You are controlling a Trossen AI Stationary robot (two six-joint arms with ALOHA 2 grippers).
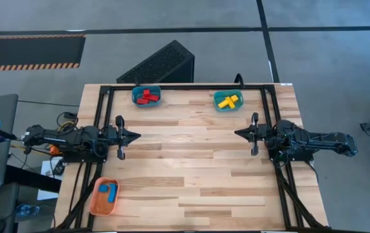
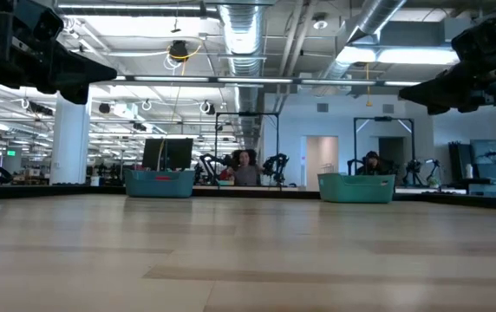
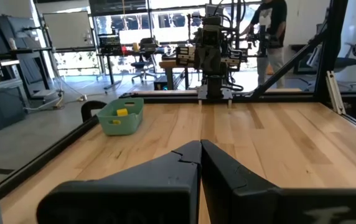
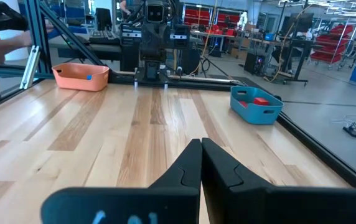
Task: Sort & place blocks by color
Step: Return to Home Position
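Blocks (image 1: 147,96) are all sitting sorted in the bins (image 1: 134,97), so it's looking done, left gripper (image 1: 136,136) and right gripper (image 1: 238,133) hovering pressed together, empty.

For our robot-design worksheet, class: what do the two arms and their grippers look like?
The left arm and right arm are black, built of chunky jointed segments. The left gripper and right gripper each have two dark wedge fingers tapering to a point. A yellow cable loops by the left base.
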